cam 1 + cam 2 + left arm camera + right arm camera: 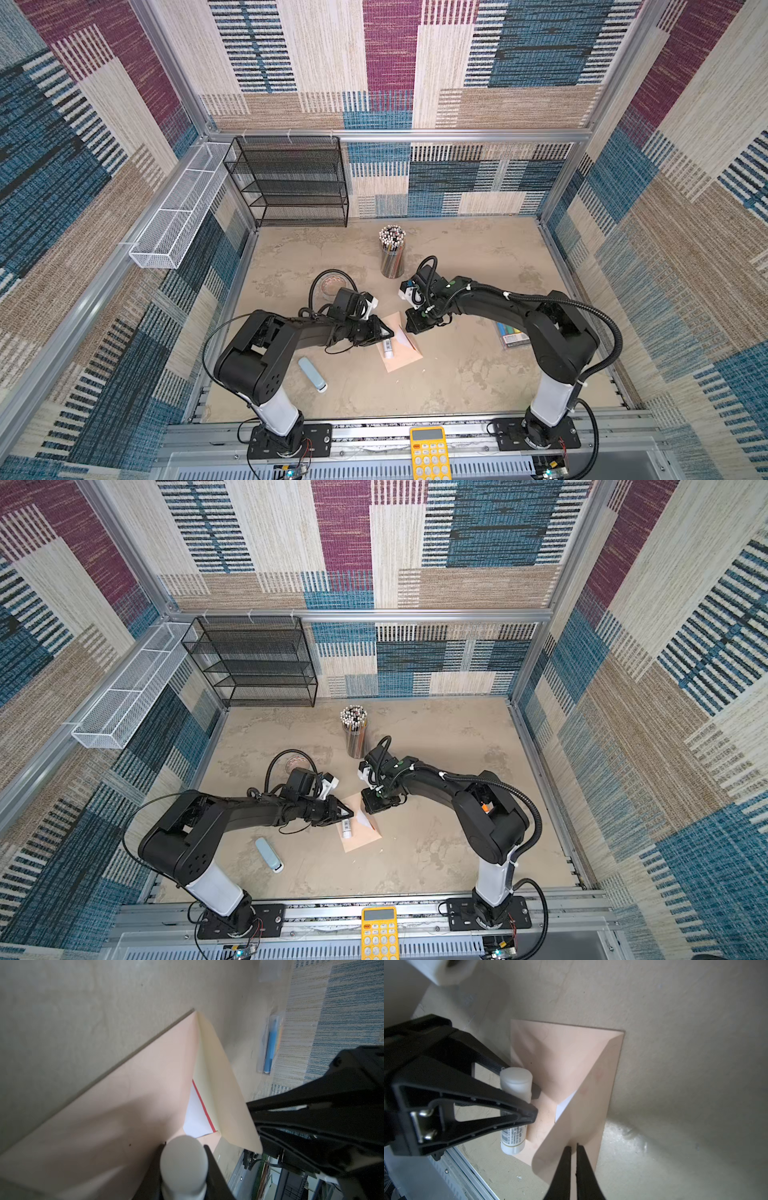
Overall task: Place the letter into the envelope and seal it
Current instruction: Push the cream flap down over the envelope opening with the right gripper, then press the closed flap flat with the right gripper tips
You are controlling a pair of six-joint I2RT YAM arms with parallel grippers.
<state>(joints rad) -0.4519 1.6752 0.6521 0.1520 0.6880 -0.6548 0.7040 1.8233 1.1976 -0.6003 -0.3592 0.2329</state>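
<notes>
Left gripper (519, 1093): fingers narrowed onto a white glue stick (516, 1082), gripping it about mid-body, just over the envelope's left part.
Glue stick: leaning well over, its lower end down at the paper near the envelope's edge; I cannot tell whether it touches or whether its cap is off.
Envelope (401, 357): pale peach, flat on the desk (457, 374) between the two arms, mouth open.
Letter (196, 1118): already inside the envelope; only a white corner with a thin red edge shows in the V of the opening.
Flap (583, 1115): raised off the envelope body, cream inner face turned toward the glue stick, not folded down.
Right gripper (573, 1147): fingers nearly together behind the flap, pushing against its outer face.
Done: insertion looks finished, since the card sits almost wholly in the pocket.
In hand: by my reading, the folding step, one arm pushing the flap over while the other holds the stick still.
Left: spread glue, fold the flap down, press it closed.
Unclear: no glue trace can be made out on flap or body.
</notes>
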